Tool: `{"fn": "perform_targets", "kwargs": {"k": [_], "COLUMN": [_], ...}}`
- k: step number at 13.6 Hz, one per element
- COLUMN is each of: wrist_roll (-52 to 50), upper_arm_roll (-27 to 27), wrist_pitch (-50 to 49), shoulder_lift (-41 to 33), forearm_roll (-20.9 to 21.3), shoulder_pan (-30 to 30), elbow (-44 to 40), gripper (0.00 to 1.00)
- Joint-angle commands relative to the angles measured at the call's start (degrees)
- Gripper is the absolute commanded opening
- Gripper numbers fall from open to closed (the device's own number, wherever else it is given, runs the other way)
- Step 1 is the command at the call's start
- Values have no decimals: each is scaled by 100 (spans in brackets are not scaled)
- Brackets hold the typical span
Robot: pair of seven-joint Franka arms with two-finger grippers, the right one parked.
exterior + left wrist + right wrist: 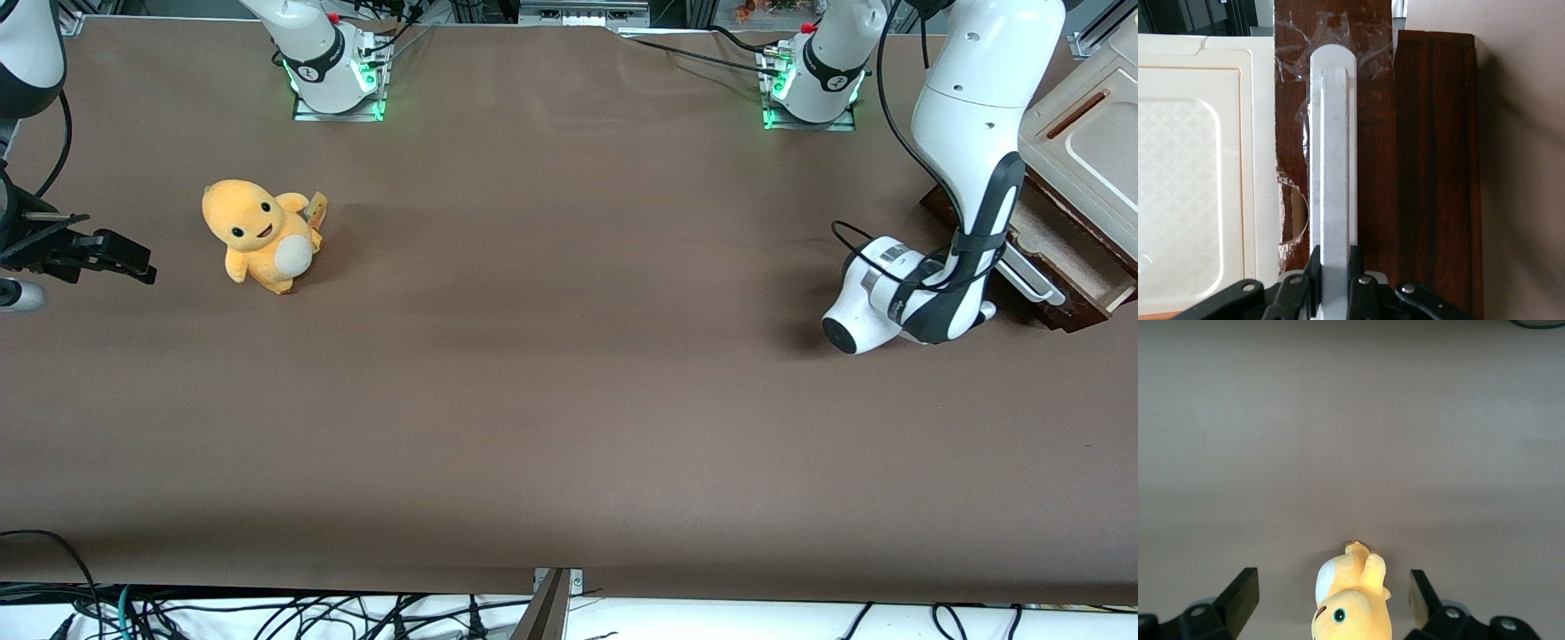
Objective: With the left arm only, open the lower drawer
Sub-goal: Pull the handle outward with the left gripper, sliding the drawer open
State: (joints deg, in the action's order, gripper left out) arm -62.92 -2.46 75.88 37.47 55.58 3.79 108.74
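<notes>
Front view: left arm [965, 160] bent low at right edge of frame, its gripper [1336, 283] clamped on white bar handle [1333, 153] of lower drawer [1062, 258]. Drawer already partly out (pale interior showing). Grasp done; likely remaining: more pull, release. Plush toy [260, 234] sits mid-left, uninvolved.

Front camera high, looks down on whole table [569, 400]. Left wrist camera sits right above gripper [1336, 267], very close to lower drawer [1431, 167] handle [1333, 153]; front view shares it.
</notes>
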Motion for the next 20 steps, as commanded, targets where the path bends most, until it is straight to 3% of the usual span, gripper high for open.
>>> {"fn": "perform_targets", "kwargs": {"k": [1, 11, 12, 13, 14, 20], "wrist_roll": [227, 201, 192, 192, 192, 297], "upper_arm_roll": [9, 18, 18, 18, 18, 9], "wrist_pitch": [-135, -328, -328, -328, -337, -355], "shoulder_lift": [77, 296, 296, 296, 296, 235], "forearm_roll": [-171, -373, -373, -373, -373, -434], "shoulder_pan": [105, 210, 210, 193, 184, 201], "elbow": [-212, -467, -467, -467, -467, -485], "gripper": [7, 9, 22, 69, 100, 100]}}
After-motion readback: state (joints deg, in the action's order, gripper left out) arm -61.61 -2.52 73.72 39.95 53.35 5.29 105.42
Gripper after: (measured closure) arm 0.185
